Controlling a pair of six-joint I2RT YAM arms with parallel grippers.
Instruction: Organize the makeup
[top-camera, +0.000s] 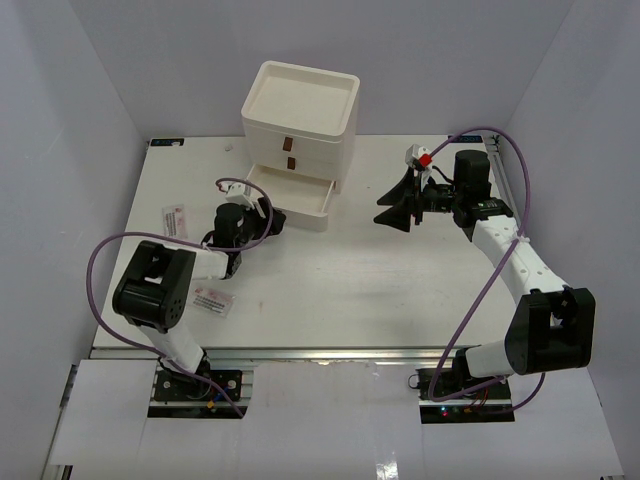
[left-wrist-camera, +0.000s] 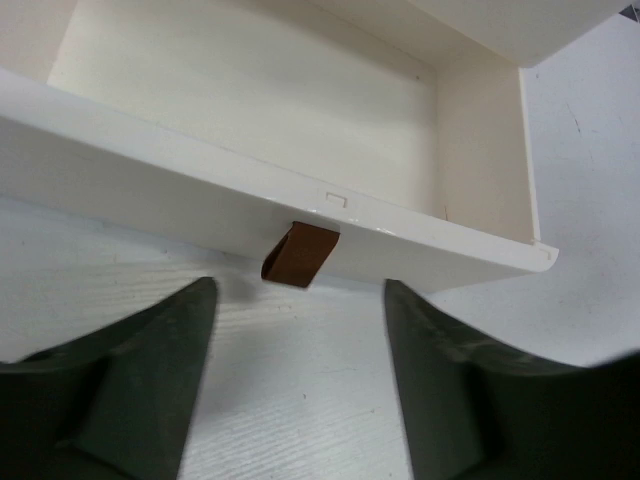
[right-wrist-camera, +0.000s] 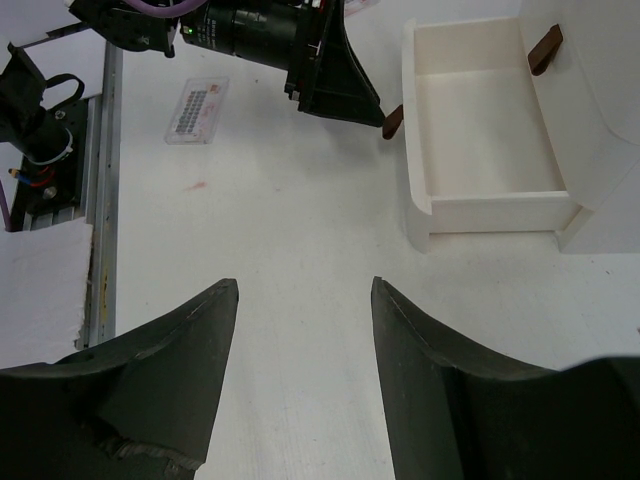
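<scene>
Left gripper (left-wrist-camera: 300, 290): jaws spread wide, nothing held.
Drawer handle (left-wrist-camera: 300, 255): brown tab, seen just ahead of the left gripper, centred between its fingers.
Open drawer (left-wrist-camera: 250, 110): directly beyond the handle; lowest tier of the drawer chest (top-camera: 300, 110).
Right gripper (right-wrist-camera: 302, 288): jaws spread wide, nothing held; the open drawer is seen ahead to its right.
Packet (top-camera: 213, 298): laid flat on the table (top-camera: 400, 290), behind the left gripper.
Second packet (top-camera: 178, 220): laid flat, well left of the left gripper.

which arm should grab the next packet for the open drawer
Probably left. Both flat packets lie on its side, near the left tool, which is open at the drawer front. The right tool, also open, is far across the table.
</scene>
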